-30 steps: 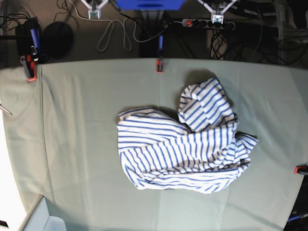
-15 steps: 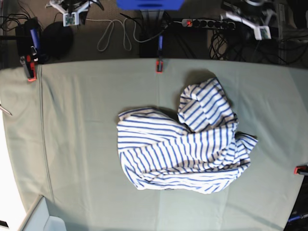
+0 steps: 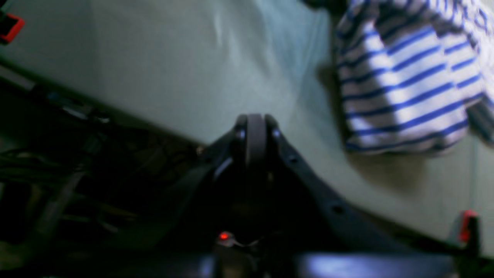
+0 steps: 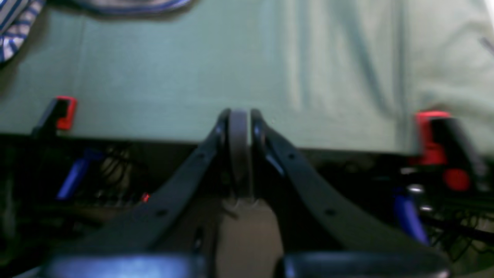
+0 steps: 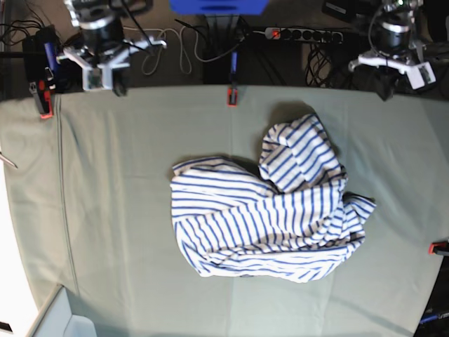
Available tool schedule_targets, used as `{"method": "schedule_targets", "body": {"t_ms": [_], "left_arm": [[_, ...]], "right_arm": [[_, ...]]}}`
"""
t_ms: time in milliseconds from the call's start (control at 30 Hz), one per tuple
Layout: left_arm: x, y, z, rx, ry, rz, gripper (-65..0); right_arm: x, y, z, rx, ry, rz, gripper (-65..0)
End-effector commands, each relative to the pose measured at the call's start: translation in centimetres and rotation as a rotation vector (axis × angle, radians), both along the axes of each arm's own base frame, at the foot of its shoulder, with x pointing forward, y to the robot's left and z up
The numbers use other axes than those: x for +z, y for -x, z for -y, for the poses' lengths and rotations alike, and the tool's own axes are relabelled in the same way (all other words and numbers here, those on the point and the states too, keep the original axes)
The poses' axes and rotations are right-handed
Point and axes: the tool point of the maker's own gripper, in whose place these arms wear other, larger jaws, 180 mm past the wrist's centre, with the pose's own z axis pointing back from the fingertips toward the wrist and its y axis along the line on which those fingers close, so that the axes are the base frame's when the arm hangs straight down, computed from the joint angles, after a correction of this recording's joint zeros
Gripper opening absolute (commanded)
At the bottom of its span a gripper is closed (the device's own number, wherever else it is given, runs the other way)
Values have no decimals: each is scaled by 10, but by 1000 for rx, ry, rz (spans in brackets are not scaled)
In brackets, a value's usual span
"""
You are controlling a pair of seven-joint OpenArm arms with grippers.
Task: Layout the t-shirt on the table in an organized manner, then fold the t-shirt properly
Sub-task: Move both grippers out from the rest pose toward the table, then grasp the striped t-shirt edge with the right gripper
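Jaws on both arms are seen pressed together with nothing between them: in each wrist view the two dark fingers meet at a single pale pad line. The left gripper [image 5: 384,90] is held at the far edge of the table [image 5: 126,210], at about 1 o'clock in the base view, and the right gripper [image 5: 99,78] at about 11 o'clock. Neither is touching cloth.

The t-shirt [image 5: 270,214] is found crumpled a little right of the table's centre. A bunched lobe, possibly a sleeve or a shoulder, is folded over toward 12 o'clock, and the wider body is spread toward 6 and 8 o'clock. Hem, collar and sleeves cannot be told apart with certainty, and the small tag cannot be made out. Red clamps [image 5: 232,95] are fixed along the table's edges.

The laying-out step is judged not yet begun, since the garment is untouched and far from flat.

Several risks can be named. If a pinch is taken in the middle of the heap, more than one layer may be caught, and the shirt would be lifted as a bundle rather than opened. If only one corner is pulled, the fabric may be dragged toward the 3 o'clock edge, where little margin is left. If the jaws are not opened before descent, the cloth would merely be pushed. The table covering itself could also be snagged and wrinkled by a low pinch.
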Motion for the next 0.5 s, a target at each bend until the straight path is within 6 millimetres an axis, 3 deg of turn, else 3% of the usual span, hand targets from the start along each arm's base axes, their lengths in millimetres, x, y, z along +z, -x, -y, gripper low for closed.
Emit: {"method": "schedule_targets", "body": {"t_ms": [0,200,333,467], "left_arm": [[5,-2,2,2,17,10,-585],[-4,-12,19,-19,149,-73,-397],[-6,-19,25,-37,172,-90,-309],[-7,-19,26,-39,177,-97,-296]], "right_arm": [[5,-6,-7,22,-11,13,-650],[1,-23,-77,336,-63,-62,-650],[7,-50,-99,415,-48,-59,-522],[5,-71,-112,457,-32,-42,-401]]}}
